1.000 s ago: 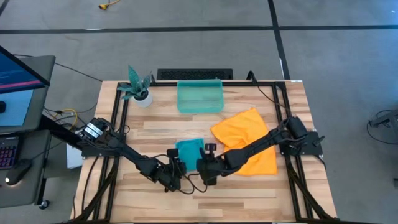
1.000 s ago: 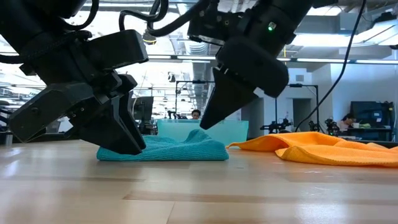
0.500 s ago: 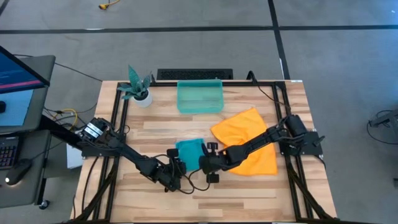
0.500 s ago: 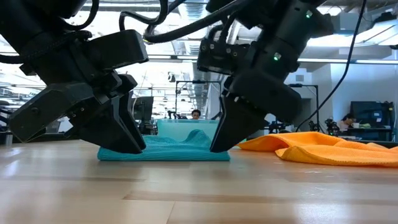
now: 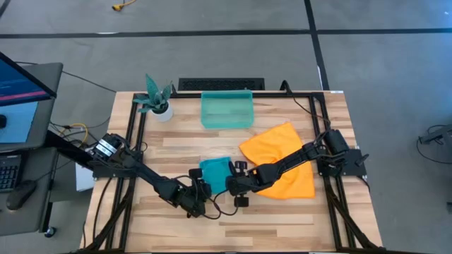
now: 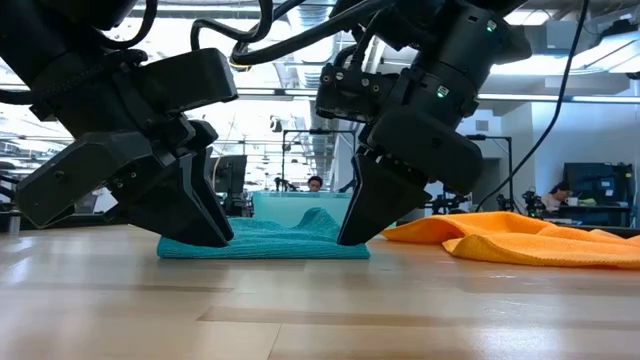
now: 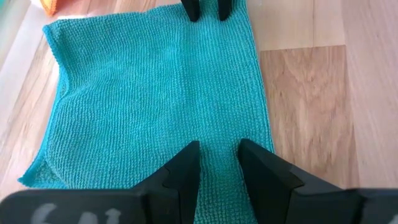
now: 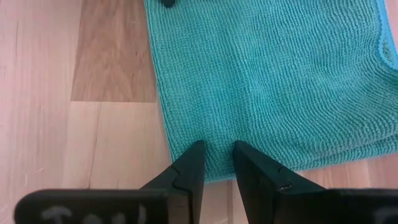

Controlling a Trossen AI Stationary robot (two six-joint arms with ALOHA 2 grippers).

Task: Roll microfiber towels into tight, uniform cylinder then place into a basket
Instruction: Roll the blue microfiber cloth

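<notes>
Now both grippers sit on the near edge of the teal towel (image 5: 215, 170), one at each end of that edge. A second ago the right gripper (image 6: 362, 232) hung tilted above the cloth with its tips off the fabric; it has since swung down and planted its fingers at the towel's right near corner, matching the left gripper (image 6: 210, 232), which has not shifted at the left near corner. That likely means the setup for rolling is done: with both ends of the edge caught, the arms can curl it away from them together.

From the left, the left gripper's fingers (image 7: 186, 171) stand slightly apart, just inside the hem and pressing into the pile; whether they pinch fabric I cannot tell. The teal towel lies near the front middle of the table (image 5: 282, 215), not yet rolled, apparently folded, with a low hump along its far side in the low view. The right gripper's fingers (image 8: 189, 168) are likewise a little apart, set on the hem.

Further right the orange towel (image 5: 282, 159) lies rumpled and flat, partly under the right arm. The basket (image 5: 227, 110) waits at the table's far side, well apart from both cloths.
</notes>
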